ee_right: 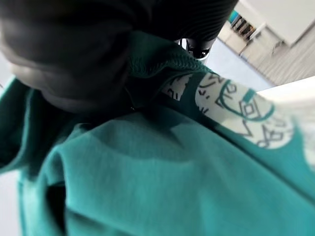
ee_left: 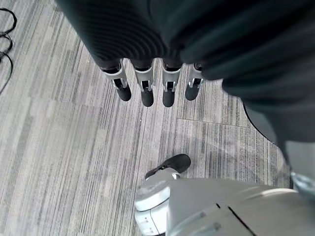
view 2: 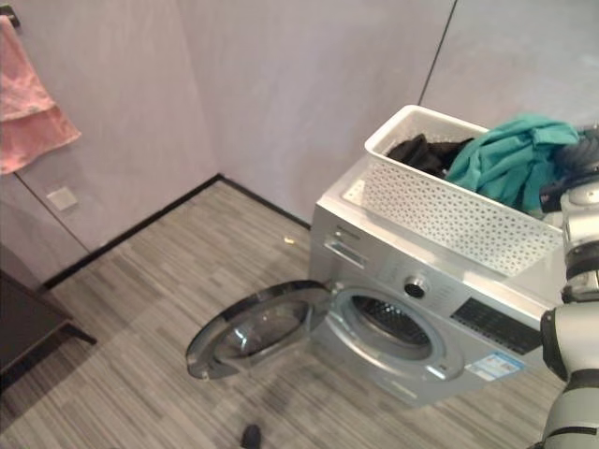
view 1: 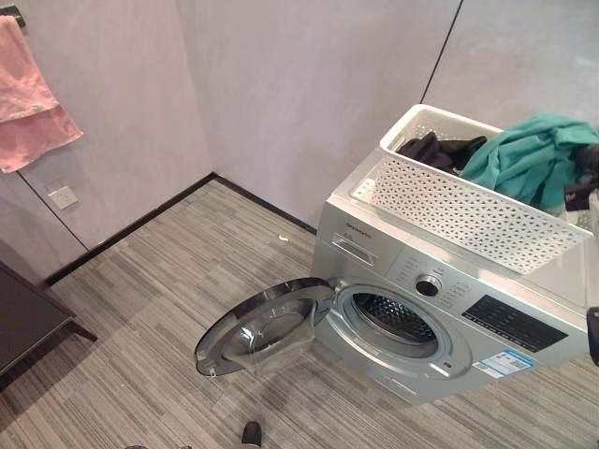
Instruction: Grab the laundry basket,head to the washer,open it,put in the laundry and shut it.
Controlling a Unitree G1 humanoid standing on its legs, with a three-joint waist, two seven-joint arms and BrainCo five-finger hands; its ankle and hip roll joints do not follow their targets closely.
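Where the right hand meets the teal garment, its wrist view has the dark ribbed cover pressed right against the cloth, with folds bunched up around it; its fingers are buried in the fabric, so I cannot tell whether they are closed on it or loose. That teal garment lies heaped in the white perforated laundry basket, which stands on top of the silver washer, and a dark garment lies in the basket's far end beside it. On the washer's front, the round glass door is swung wide open to the left, leaving the drum opening exposed, with the control knob just above it. Well away from the washer, the left hand hangs over the grey striped floor with its fingers straight, side by side and holding nothing. Far from the washer, a pink towel hangs on the wall.
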